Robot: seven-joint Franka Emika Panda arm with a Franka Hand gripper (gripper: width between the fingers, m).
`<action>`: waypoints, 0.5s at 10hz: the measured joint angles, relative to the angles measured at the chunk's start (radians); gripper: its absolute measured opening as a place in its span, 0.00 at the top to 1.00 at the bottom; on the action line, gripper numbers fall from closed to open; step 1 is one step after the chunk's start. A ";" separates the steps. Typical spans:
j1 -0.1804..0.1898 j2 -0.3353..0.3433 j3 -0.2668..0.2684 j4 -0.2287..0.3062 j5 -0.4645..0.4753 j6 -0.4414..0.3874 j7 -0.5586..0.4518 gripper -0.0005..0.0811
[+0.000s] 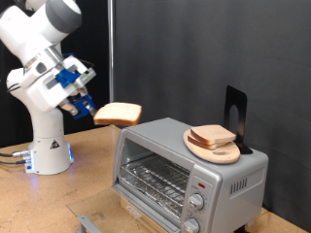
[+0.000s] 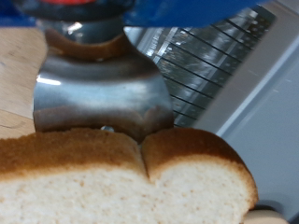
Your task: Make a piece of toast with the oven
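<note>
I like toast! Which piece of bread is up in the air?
The piece of toast on the spatula gripped by the claw, beside the oven. The other slices lie on the round board on top.

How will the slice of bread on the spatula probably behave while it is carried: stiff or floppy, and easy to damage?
The piece of toast juts out sideways from the spatula without drooping, so it seems fairly stiff and light. In the wrist view its crumb looks soft and porous, so hard squeezing would probably dent it. Resting on the spatula, it might tear or slip if jerked.
</note>
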 joint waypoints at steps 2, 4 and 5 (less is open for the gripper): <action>-0.042 0.043 -0.034 0.019 -0.060 -0.025 -0.017 0.39; -0.032 0.042 -0.030 0.011 -0.041 -0.024 -0.023 0.39; -0.022 0.045 -0.023 -0.008 -0.011 0.011 -0.047 0.39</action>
